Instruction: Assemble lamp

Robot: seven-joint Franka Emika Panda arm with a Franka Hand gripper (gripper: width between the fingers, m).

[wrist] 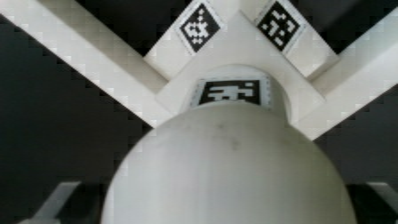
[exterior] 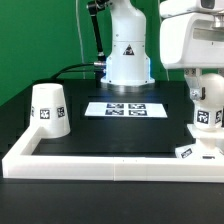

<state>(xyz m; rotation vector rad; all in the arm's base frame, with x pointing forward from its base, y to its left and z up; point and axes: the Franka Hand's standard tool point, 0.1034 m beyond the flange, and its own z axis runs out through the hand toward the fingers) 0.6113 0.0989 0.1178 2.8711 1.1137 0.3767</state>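
Observation:
The white bulb (exterior: 205,108) stands upright on the flat square base (exterior: 192,151), which sits in the border rail's corner at the exterior view's right. My gripper (exterior: 204,88) comes down from above and is closing on the bulb's round head. In the wrist view the head (wrist: 222,165) fills the space between my dim grey fingers (wrist: 57,205), with the gripper (wrist: 214,208) over it. A tag shows on the bulb's neck (wrist: 228,93). The tagged base (wrist: 231,25) lies beyond it. The cup-like shade (exterior: 48,110) stands alone at the exterior view's left.
The long white border rail (exterior: 100,160) runs along the front and turns up both sides; its corner arms (wrist: 80,55) flank the bulb. The marker board (exterior: 125,108) lies mid-table before the arm's white pedestal (exterior: 127,55).

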